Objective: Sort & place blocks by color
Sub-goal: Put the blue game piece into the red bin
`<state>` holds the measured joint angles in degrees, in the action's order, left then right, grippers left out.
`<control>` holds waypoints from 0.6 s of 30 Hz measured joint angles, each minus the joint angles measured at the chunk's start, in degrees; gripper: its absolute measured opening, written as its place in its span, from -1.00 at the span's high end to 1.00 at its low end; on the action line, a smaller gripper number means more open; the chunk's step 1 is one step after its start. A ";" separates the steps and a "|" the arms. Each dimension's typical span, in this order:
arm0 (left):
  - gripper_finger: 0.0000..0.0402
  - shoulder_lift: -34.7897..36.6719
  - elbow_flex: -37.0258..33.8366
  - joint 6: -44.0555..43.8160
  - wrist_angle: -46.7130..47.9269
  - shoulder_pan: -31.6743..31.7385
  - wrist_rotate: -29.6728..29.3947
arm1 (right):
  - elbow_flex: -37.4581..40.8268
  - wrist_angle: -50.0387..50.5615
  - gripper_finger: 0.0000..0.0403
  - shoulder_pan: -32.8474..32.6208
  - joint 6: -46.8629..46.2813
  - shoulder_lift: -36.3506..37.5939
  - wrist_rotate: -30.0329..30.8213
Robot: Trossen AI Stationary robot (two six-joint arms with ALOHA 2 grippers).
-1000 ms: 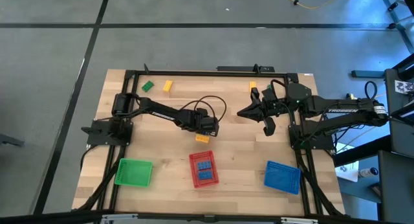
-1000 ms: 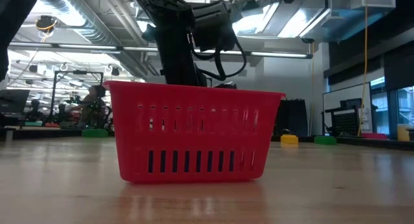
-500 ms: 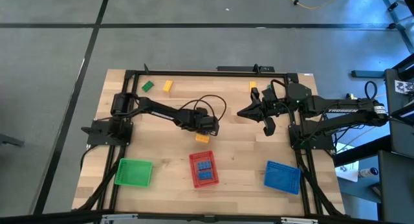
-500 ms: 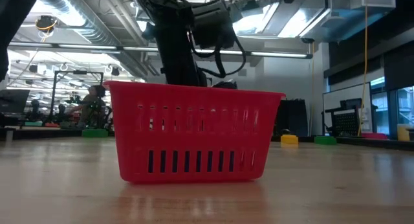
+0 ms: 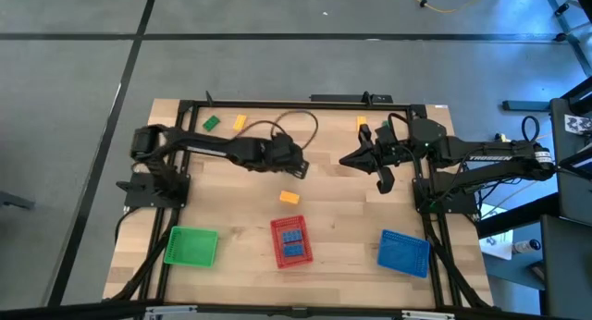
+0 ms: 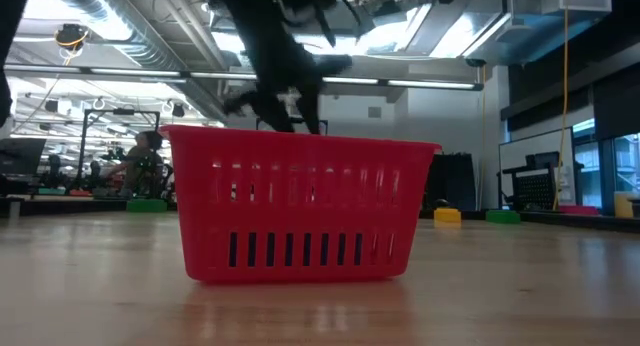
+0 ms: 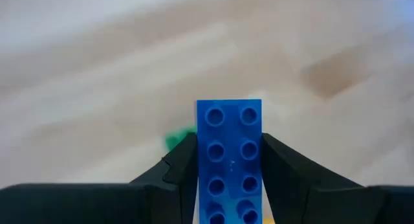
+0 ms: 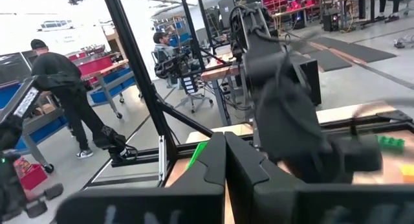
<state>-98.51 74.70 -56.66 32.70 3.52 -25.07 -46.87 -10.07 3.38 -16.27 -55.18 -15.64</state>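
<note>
Even bright overhead light — left wrist background motion-blurred, low-view arm smeared.

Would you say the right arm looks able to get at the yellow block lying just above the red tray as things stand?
Probably yes: the yellow block lies on open wood, nothing covering it, and the right pincer is shut on nothing. The left pincer hovers nearby, though.

brick (image 7: 229, 160) between left fingers (image 7: 178, 172), another brick (image 5: 290, 198) on counter (image 5: 342, 218) just below them, three trays along front edge, middle tray (image 5: 291, 242) holding bricks

Wooden table (image 5: 342, 209) with 3 trays (image 5: 291, 241), loose blocks (image 5: 290, 197)
</note>
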 joint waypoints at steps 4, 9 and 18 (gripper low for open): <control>0.36 7.16 -0.74 5.64 0.05 0.73 -3.08 | 0.00 -0.68 1.00 0.11 -0.07 0.00 0.00; 0.36 17.94 -4.70 12.39 -3.46 1.62 -4.79 | 0.00 -1.19 1.00 0.22 -0.15 0.00 0.03; 0.36 40.75 -23.21 28.64 -32.19 2.09 5.81 | 0.00 -1.94 1.00 0.26 -1.68 -0.02 0.59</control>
<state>-57.76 51.48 -28.02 0.52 5.61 -19.26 -46.87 -12.01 3.64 -17.96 -55.20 -15.05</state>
